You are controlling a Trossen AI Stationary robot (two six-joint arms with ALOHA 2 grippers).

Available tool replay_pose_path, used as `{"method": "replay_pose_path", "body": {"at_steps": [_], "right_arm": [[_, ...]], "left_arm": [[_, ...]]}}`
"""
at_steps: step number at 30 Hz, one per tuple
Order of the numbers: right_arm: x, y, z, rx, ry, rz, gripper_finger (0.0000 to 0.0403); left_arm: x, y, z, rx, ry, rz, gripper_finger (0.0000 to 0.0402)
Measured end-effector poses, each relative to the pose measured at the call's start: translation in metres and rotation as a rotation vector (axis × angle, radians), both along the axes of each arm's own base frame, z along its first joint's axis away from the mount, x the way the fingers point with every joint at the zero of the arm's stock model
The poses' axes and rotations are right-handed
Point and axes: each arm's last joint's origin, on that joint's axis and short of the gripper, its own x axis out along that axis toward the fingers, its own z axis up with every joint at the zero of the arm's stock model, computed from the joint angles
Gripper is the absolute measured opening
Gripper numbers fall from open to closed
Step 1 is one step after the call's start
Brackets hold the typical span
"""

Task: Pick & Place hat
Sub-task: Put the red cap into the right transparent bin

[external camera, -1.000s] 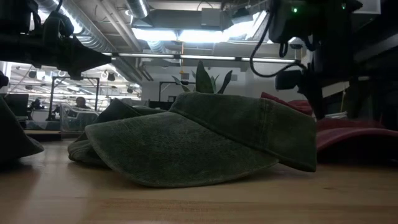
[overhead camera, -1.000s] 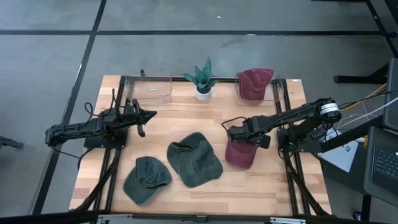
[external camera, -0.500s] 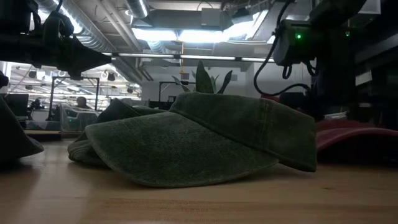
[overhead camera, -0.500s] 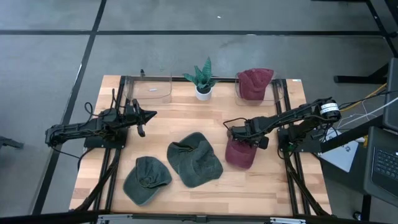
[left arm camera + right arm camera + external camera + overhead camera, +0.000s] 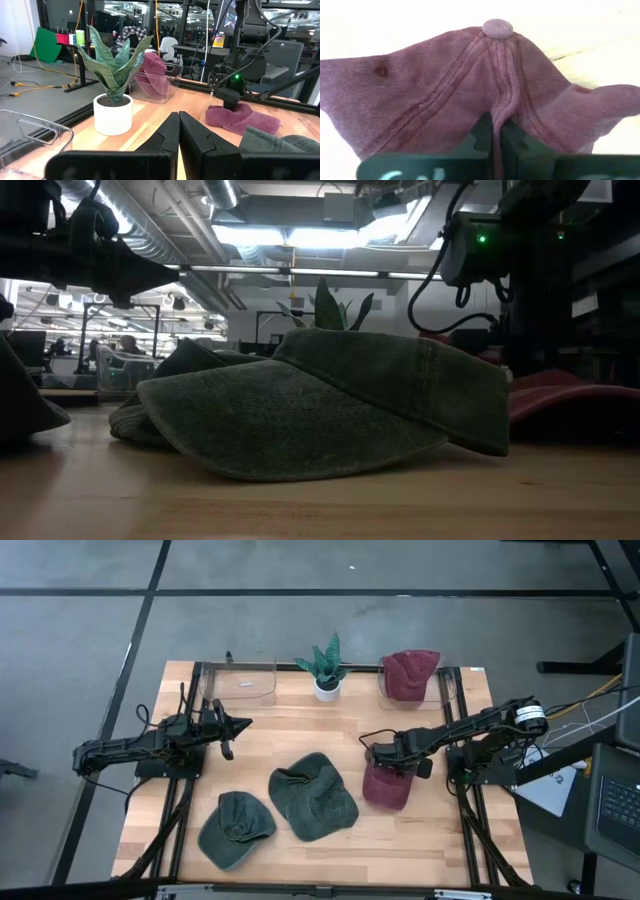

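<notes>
The right tool [image 5: 385, 762] is clenched on a pinched ridge of cloth on the crown of the maroon hat [image 5: 386, 787], which lies on the counter [image 5: 300, 720] at about four o'clock from its centre; a fold of the soft crown likely gives the narrow fingers something to hold for the lift. At twelve o'clock from that hat, a clear bin [image 5: 411, 686] already holds another maroon hat [image 5: 410, 670], so it is probably the drop place. The left tool [image 5: 238, 724] waits closed and empty at nine o'clock, clear of the two green hats [image 5: 315, 795] at six o'clock.
</notes>
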Motion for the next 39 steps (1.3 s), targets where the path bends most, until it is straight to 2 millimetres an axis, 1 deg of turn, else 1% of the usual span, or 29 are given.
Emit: {"method": "replay_pose_path", "body": {"at_steps": [3, 7, 9, 12, 16, 20, 26, 34, 39], "right_arm": [[0.000, 0.000, 0.000, -0.002, 0.001, 0.000, 0.0023], [0.004, -0.001, 0.006, -0.039, -0.011, 0.000, 0.0008], [0.006, 0.000, 0.010, -0.056, -0.011, 0.009, 0.0008], [0.008, 0.001, 0.015, -0.066, -0.007, 0.037, 0.0012], [0.010, 0.005, 0.020, -0.096, 0.000, 0.099, 0.0006], [0.014, 0.006, 0.026, -0.170, -0.015, 0.166, 0.0007], [0.018, 0.011, 0.032, -0.271, -0.012, 0.325, 0.0006], [0.019, 0.027, 0.041, -0.459, -0.020, 0.498, 0.0007], [0.013, 0.041, 0.048, -0.602, -0.032, 0.563, 0.0007]], "left_arm": [[0.000, 0.000, 0.000, 0.000, 0.000, 0.000, 0.0004], [0.000, 0.000, 0.000, 0.000, 0.000, 0.000, 0.0004], [0.000, 0.000, 0.000, 0.000, 0.000, 0.000, 0.0004], [0.000, 0.000, 0.000, 0.000, 0.000, 0.000, 0.0004], [0.000, 0.000, 0.000, 0.000, 0.000, 0.000, 0.0004], [0.000, 0.000, 0.000, 0.000, 0.000, 0.000, 0.0004], [0.000, 0.000, 0.000, 0.000, 0.000, 0.000, 0.0004], [0.000, 0.000, 0.000, 0.000, 0.000, 0.000, 0.0004], [0.000, 0.000, 0.000, 0.000, 0.000, 0.000, 0.0004]]}}
